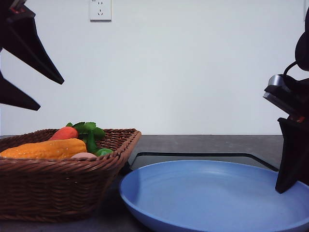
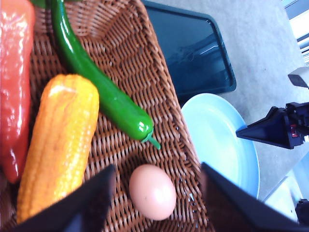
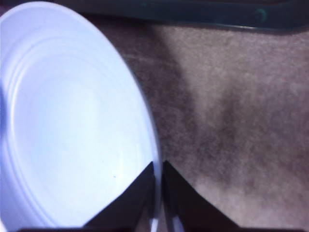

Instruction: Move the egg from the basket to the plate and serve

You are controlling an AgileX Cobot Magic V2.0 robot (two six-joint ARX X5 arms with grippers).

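The egg (image 2: 152,192), smooth, pinkish and unmarked, is lying in the wicker basket (image 2: 145,72) between the left gripper's (image 2: 157,193) spread fingers; the right gripper (image 3: 158,186) is pinching the plate's (image 3: 72,121) rim.

Right gripper (image 3: 158,180) (fingers together) over plate (image 3: 63,125) rim

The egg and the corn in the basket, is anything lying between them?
No. In the left wrist view, only bare wicker of the basket separates the egg from the corn; the green pepper lies beyond that gap.
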